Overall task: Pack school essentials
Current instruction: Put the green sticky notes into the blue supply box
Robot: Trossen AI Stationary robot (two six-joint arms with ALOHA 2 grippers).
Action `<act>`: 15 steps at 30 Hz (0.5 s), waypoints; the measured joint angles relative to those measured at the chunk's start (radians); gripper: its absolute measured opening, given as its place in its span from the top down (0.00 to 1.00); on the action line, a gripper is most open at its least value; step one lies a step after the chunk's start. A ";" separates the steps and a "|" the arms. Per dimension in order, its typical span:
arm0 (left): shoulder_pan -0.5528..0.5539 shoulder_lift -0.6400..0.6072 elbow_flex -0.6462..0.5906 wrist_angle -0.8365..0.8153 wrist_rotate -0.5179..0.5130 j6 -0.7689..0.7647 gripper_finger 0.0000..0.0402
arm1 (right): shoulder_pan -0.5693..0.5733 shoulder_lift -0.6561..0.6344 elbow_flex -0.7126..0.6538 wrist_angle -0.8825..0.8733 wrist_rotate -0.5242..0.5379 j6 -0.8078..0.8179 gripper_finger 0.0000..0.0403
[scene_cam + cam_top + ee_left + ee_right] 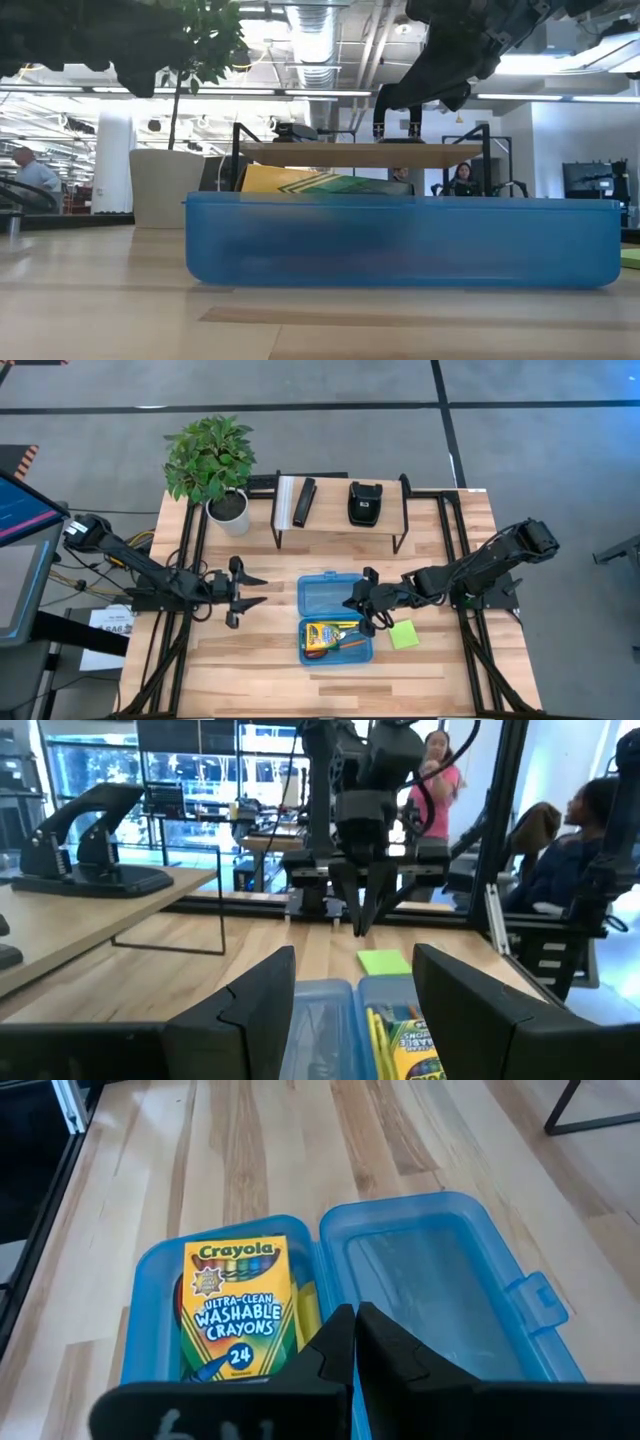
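your right hand hangs over the open blue pencil case, above the hinge between tray and lid, with its fingers pinched together on nothing that shows. your left hand waits well apart above the desk, fingers half open and empty, facing the case.

the packing looks well along: the crayon box already lies in the tray half, with yellow pencils tucked beside it and something orange and a teal pen near them in the high view. the lime-green sticky-note pad lies outside, on the desk just beside the case's right edge. you probably need that pad next, so the right hand has to swing out to it, spread its fingers, and come down flat on a thin thing that will be awkward to pinch. the lid half is bare and lying open; closing it comes after.

the box front reads "crayola", "ultra-clean washable crayons" and "24". i can't read any other writing.
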 joint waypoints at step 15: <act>0.000 -0.015 -0.002 0.022 0.032 -0.013 0.52 | 0.001 0.000 0.000 -0.001 0.000 0.005 0.91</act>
